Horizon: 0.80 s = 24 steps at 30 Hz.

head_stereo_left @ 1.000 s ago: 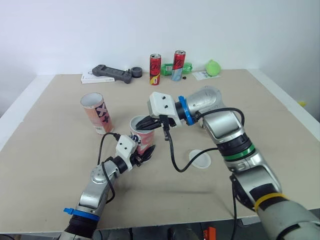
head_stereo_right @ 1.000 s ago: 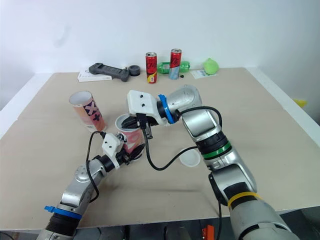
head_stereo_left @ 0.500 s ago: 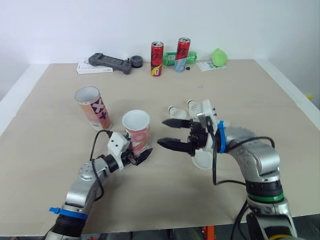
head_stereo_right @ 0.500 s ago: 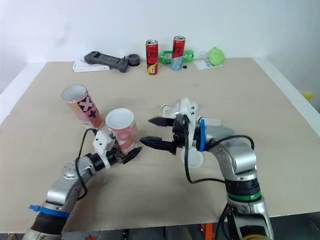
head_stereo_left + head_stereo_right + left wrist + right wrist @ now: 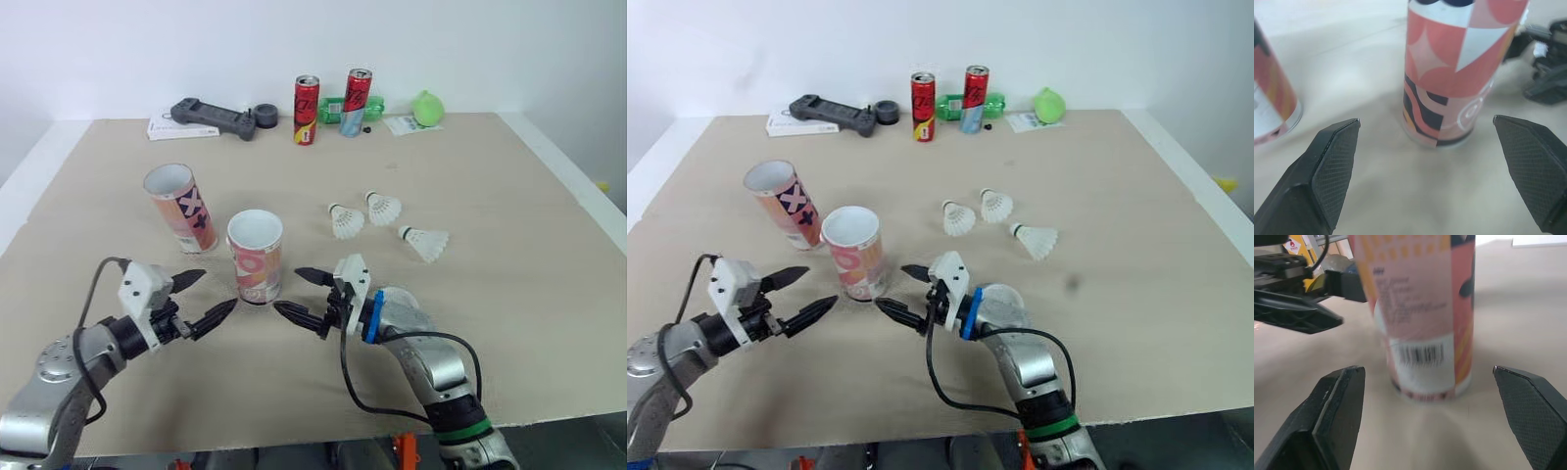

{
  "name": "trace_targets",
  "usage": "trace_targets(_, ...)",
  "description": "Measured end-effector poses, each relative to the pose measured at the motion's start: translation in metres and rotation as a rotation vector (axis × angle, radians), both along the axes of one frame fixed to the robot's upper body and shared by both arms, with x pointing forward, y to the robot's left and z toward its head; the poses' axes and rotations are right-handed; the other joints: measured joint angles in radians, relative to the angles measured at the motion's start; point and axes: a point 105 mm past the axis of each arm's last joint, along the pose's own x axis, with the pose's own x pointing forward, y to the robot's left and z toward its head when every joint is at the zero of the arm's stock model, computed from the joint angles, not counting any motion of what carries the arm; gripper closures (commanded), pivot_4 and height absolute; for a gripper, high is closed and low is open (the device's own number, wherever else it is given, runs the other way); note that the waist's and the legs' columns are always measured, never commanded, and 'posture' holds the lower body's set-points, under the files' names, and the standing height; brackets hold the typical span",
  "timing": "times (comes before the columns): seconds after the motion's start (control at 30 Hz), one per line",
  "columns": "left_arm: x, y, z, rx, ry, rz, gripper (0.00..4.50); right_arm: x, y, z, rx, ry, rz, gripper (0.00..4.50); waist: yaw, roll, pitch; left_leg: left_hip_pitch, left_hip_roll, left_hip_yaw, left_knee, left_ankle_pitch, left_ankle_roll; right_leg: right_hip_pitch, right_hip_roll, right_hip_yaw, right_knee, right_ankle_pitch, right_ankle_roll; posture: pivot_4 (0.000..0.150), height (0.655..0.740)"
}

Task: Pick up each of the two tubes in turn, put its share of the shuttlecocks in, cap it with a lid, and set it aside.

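Note:
An upright pink-patterned tube [image 5: 257, 257] with an open top stands on the table, seen close in the wrist views [image 5: 1459, 68] [image 5: 1425, 323]. A second open tube [image 5: 181, 208] stands just behind it to the left. Three shuttlecocks [image 5: 345, 221] [image 5: 382, 207] [image 5: 424, 241] lie to the right of the tubes. My left gripper [image 5: 211, 294] is open, low on the table, a little left of the near tube. On the tube's right my right gripper [image 5: 289, 292] is open too. Neither touches the tube. A white lid [image 5: 1004, 297] lies partly hidden behind my right wrist.
Along the far edge stand two red cans [image 5: 306, 110] [image 5: 355, 102], a green bottle [image 5: 338, 110], a green ball [image 5: 426, 108], a black device [image 5: 216, 117] on a white booklet [image 5: 176, 130], and a black roll [image 5: 265, 116].
My left gripper let go of the near tube's base and pulled back leftward. My right gripper left the tube's mouth, dropped low beside it and opened. The camera has shifted.

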Motion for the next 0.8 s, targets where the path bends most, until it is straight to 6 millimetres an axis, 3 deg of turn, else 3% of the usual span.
trace_targets(0.2, -0.014, -0.002, 0.012, 0.009, -0.037, -0.025, 0.00, 0.012, 0.022, 0.001, 0.004, -0.017, 0.062, 0.02, 0.000, -0.001, 0.001, 0.000, 0.001, 0.000, -0.001, 0.000, 0.000, -0.001, 0.002, 0.001, 0.000, 0.004, -0.005, 0.150, 0.7400)
trace_targets(0.77, -0.016, 0.000, 0.012, -0.012, -0.058, 0.034, 0.00, 0.027, 0.072, 0.004, -0.035, -0.042, 0.286, 0.02, -0.003, -0.001, 0.001, 0.000, 0.005, 0.002, -0.001, 0.000, 0.000, -0.004, 0.006, 0.003, 0.003, 0.006, -0.008, 0.150, 0.7400)
trace_targets(0.8, -0.016, 0.000, 0.012, -0.013, -0.061, 0.041, 0.00, 0.027, 0.076, 0.003, -0.037, -0.039, 0.296, 0.26, -0.003, -0.001, 0.001, 0.000, 0.005, 0.002, -0.001, 0.000, 0.000, -0.004, 0.006, 0.003, 0.003, 0.006, -0.008, 0.150, 0.7400)
